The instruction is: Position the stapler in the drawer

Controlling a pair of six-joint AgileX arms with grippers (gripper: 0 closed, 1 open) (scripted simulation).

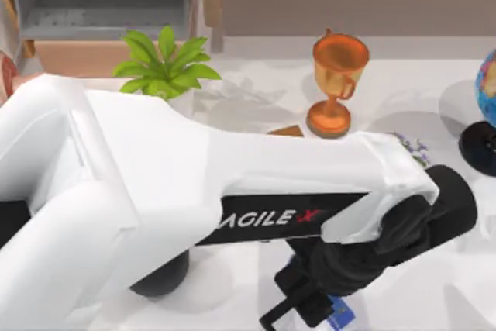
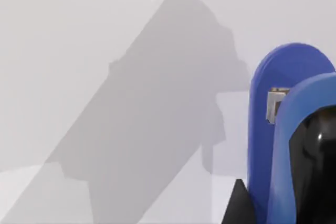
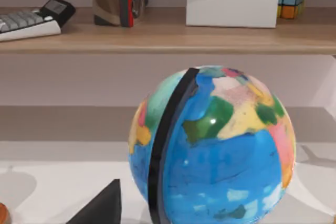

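Our white AgileX left arm [image 1: 155,184] stretches across the pale table [image 1: 434,284], its black gripper [image 1: 310,304] low at the near edge over the small bright-blue stapler [image 2: 286,124]; finger spread we cannot tell. The grey-lined, tan-fronted drawer [image 1: 85,56] stands open far left.

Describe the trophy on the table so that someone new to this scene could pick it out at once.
Start at the white table, behind the big white left arm that crosses the top view. The trophy stands upright there, right of the green potted plant and left of the globe. It alone is glossy orange, a handled cup on a round foot.
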